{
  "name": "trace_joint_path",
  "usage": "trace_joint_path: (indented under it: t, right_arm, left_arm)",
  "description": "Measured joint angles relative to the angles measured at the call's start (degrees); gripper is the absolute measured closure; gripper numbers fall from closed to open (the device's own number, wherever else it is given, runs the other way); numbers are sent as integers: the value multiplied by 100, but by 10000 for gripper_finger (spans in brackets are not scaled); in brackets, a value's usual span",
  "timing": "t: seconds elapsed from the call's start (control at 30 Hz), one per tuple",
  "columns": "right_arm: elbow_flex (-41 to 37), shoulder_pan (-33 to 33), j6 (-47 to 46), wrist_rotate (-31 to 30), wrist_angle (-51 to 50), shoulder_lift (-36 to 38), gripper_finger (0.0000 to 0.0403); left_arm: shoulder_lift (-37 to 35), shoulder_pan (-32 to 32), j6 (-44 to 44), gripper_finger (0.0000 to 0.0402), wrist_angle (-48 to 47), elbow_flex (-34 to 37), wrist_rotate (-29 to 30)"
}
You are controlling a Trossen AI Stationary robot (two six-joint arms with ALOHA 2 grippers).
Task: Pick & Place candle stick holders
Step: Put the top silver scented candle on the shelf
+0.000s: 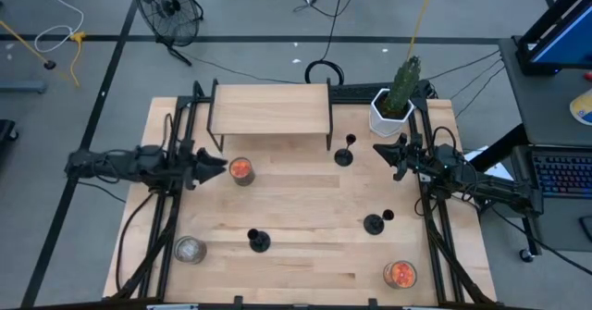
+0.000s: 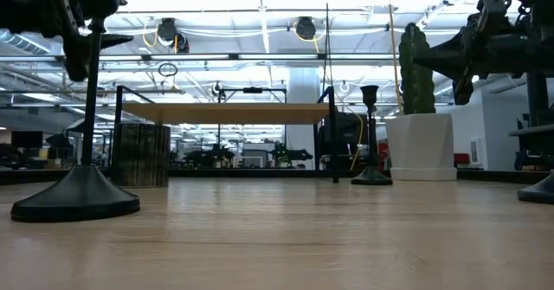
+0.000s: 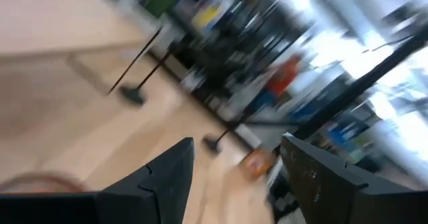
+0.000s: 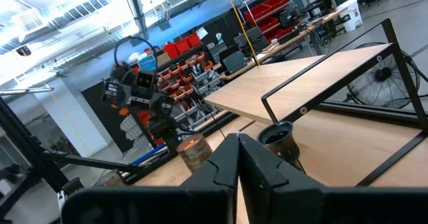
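Note:
Three black candle stick holders stand upright on their round bases on the wooden table (image 1: 305,199): one at the far middle (image 1: 344,153), one at the right (image 1: 375,222), one at the near left (image 1: 257,241). In the low view the near-left holder (image 2: 78,186) is large at the left and the far holder (image 2: 371,134) stands farther back. My right gripper (image 1: 379,150) is shut and empty, off the table, to the right of the far holder, whose cup top (image 4: 277,134) shows just beyond my fingertips (image 4: 239,140). My left gripper (image 1: 220,165) is open and empty (image 3: 237,147), just left of an orange-filled jar (image 1: 240,170).
A low wooden shelf on black legs (image 1: 271,109) stands at the far middle. A white pot with a cactus (image 1: 393,102) stands at the far right. A grey-filled jar (image 1: 190,250) sits near left and another orange-filled jar (image 1: 400,274) near right.

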State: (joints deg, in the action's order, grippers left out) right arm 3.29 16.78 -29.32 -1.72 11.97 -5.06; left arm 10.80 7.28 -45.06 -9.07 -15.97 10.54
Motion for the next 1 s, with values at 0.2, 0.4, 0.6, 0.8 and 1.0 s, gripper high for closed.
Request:
trace_joint_path:
  t: [0.2, 0.4, 0.6, 0.8, 1.0]
  right_arm:
    - [0, 0, 0, 0, 0, 0, 399]
    - [0, 0, 0, 0, 0, 0, 399]
    - [0, 0, 0, 0, 0, 0, 399]
    - [0, 0, 15, 0, -1, 0, 399]
    - [0, 0, 17, 0, -2, 0, 399]
  left_arm:
    - [1668, 80, -646, 169, -1959, -1740, 43]
    - [2981, 80, -951, 169, -1935, -2642, -262]
    - [3461, 51, -692, 169, -358, -2710, -908]
    - [3648, -3, -2176, 169, -927, -2705, -1097]
    - [4104, 154, -3366, 169, -2458, -3017, -674]
